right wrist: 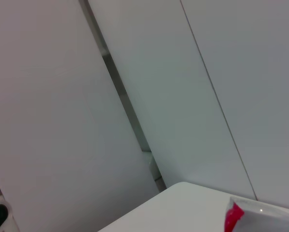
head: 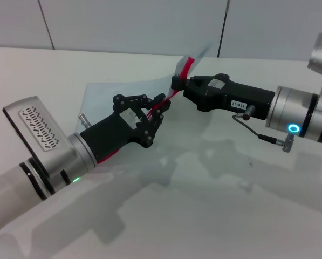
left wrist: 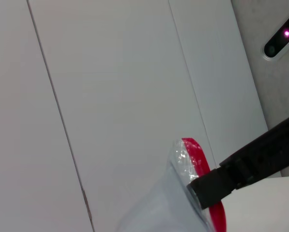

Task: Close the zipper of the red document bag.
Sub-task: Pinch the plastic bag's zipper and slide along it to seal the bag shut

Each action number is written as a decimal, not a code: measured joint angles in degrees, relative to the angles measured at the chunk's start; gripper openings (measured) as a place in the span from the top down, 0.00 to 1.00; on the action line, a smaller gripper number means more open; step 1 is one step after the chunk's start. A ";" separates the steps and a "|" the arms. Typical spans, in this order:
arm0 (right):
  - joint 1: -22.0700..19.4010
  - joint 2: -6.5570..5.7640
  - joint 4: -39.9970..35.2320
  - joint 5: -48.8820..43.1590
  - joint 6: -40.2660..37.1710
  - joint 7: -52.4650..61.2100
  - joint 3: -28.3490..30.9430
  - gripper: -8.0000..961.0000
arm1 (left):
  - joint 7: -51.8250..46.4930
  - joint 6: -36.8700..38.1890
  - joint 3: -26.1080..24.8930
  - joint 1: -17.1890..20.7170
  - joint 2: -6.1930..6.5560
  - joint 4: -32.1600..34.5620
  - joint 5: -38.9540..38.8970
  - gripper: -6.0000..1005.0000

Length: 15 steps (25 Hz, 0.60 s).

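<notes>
The red document bag (head: 129,87) is a pale-blue translucent pouch, lifted and tilted above the white table. Its zipper (head: 185,67) is a red strip running along the raised edge between both grippers. My left gripper (head: 158,108) is closing on the lower part of that red edge. My right gripper (head: 177,84) is shut on the zipper higher up, close to the bag's top corner. The slider is hidden by the fingers. The left wrist view shows the bag's corner (left wrist: 175,193), the zipper (left wrist: 196,153) and a black finger of the right gripper (left wrist: 241,169). In the right wrist view only the zipper end (right wrist: 234,216) shows.
The white table (head: 204,189) spreads under both arms. Grey wall panels (head: 134,21) stand behind it. The right arm's cable (head: 258,132) hangs just above the table near its wrist.
</notes>
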 joint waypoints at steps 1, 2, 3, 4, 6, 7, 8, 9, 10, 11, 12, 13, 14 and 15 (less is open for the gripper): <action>0.00 0.00 0.00 0.01 -0.01 0.00 0.00 0.98 | -0.02 0.00 0.00 0.00 -0.01 0.00 0.00 0.84; 0.00 0.00 -0.01 0.00 -0.01 0.00 0.00 0.98 | -0.03 0.00 0.00 0.01 -0.01 0.00 0.00 0.85; 0.00 0.00 -0.01 0.00 -0.01 0.00 0.00 0.98 | -0.04 0.00 0.00 0.01 -0.01 0.00 -0.03 0.85; 0.00 0.00 0.00 0.00 -0.01 0.00 0.00 0.98 | -0.03 0.00 -0.03 0.02 -0.01 0.00 -0.06 0.86; 0.00 0.00 -0.01 0.00 0.02 0.00 0.00 0.98 | 0.09 0.00 -0.23 0.09 -0.03 0.00 -0.14 0.89; 0.00 0.00 0.00 0.01 0.06 0.00 0.00 0.98 | 0.18 0.00 -0.32 0.14 -0.05 0.00 -0.22 0.91; -0.02 0.00 -0.01 0.01 0.11 0.00 0.00 0.98 | 0.24 -0.01 -0.39 0.17 -0.08 0.00 -0.29 0.91; -0.06 0.00 -0.01 0.01 0.15 0.00 0.00 0.98 | 0.26 -0.01 -0.42 0.22 -0.11 0.00 -0.33 0.91; -0.11 0.00 -0.01 0.02 0.19 0.00 0.00 0.98 | 0.26 -0.01 -0.43 0.24 -0.12 0.00 -0.35 0.91; -0.18 0.00 -0.04 0.06 0.23 -0.01 0.02 0.98 | 0.27 -0.01 -0.46 0.27 -0.12 0.00 -0.36 0.91; -0.26 0.00 -0.10 0.10 0.26 -0.07 0.05 0.98 | 0.27 -0.01 -0.48 0.28 -0.12 0.00 -0.36 0.91; -0.37 0.00 -0.22 0.19 0.30 -0.18 0.12 0.98 | 0.27 -0.01 -0.50 0.28 -0.13 0.00 -0.37 0.91; -0.51 0.00 -0.40 0.35 0.34 -0.28 0.25 0.98 | 0.27 -0.01 -0.50 0.28 -0.13 0.00 -0.39 0.91; -0.68 0.00 -0.59 0.53 0.38 -0.34 0.37 0.98 | 0.27 -0.02 -0.51 0.28 -0.12 0.00 -0.40 0.91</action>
